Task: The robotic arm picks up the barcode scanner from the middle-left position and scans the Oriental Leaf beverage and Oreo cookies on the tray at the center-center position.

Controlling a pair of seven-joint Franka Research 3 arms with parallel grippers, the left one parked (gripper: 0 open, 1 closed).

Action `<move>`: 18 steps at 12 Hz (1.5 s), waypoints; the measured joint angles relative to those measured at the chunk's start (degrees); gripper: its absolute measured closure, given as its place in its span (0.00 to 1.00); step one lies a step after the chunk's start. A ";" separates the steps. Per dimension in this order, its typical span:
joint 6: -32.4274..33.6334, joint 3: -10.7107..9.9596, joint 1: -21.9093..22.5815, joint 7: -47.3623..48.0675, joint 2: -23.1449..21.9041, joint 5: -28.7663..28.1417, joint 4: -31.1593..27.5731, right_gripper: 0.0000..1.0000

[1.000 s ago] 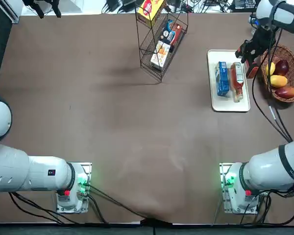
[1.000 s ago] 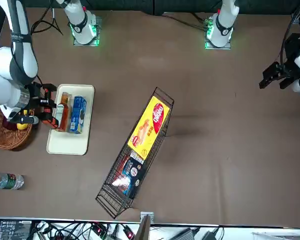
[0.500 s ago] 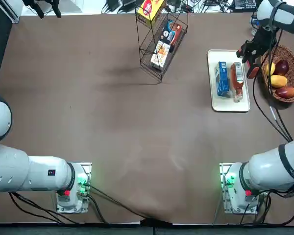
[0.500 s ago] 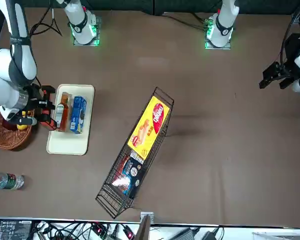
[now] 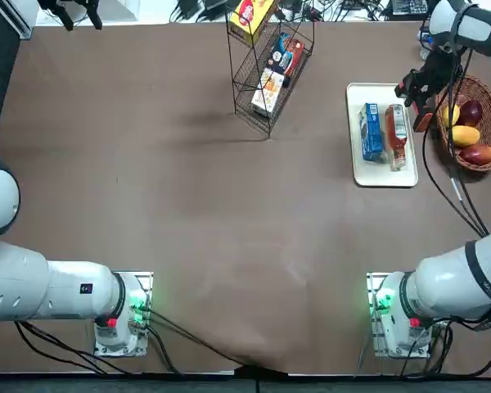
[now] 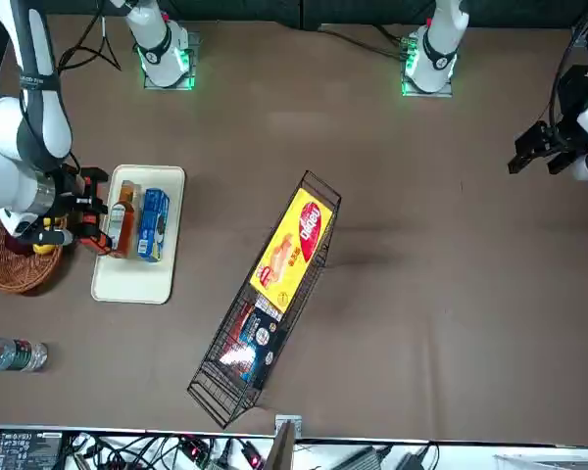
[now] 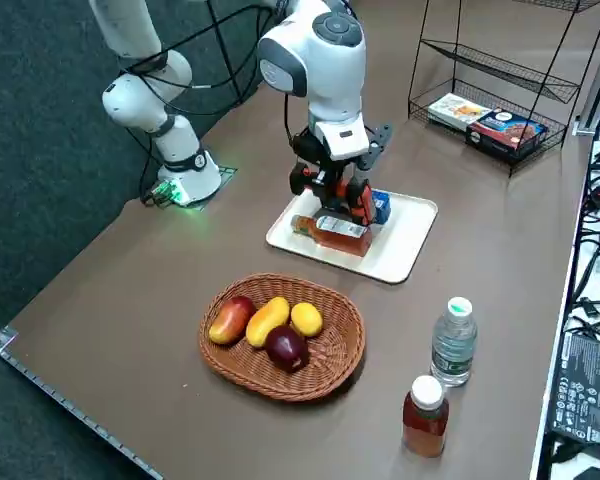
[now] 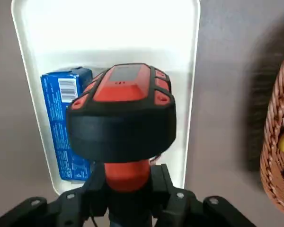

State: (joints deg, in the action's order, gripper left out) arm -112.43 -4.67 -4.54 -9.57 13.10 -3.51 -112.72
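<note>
No words or numbers can be read here. The right gripper [image 8: 128,185] hangs over the tray [image 8: 104,28], clamped on the barcode scanner [image 8: 123,109]. Just past the fingers, beside the scanner's head, the Oreo cookies [image 8: 61,137] show a white patch with black barcode lines [image 8: 66,87]. Far from the fingers, the yellow box [image 6: 296,245] has red marks too small to read.

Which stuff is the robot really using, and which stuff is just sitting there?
Using:
- barcode scanner, gripped in the right end effector above the tray
- Oreo cookies
- Oriental Leaf beverage
- tray

Just sitting there:
- wicker basket of fruit
- wire rack with snack boxes
- water bottle
- small brown bottle
</note>
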 joint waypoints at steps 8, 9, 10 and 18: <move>0.64 3.07 2.64 1.82 -0.76 -0.62 0.90 0.57; 0.14 3.64 4.47 4.00 -0.94 -0.69 1.12 0.57; -0.49 3.98 6.46 6.12 -1.02 -0.71 1.23 0.57; -5.48 4.38 15.42 14.43 0.80 -1.14 0.22 0.57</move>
State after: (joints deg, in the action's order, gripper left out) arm -117.90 -0.28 10.88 4.86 13.90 -4.65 -112.50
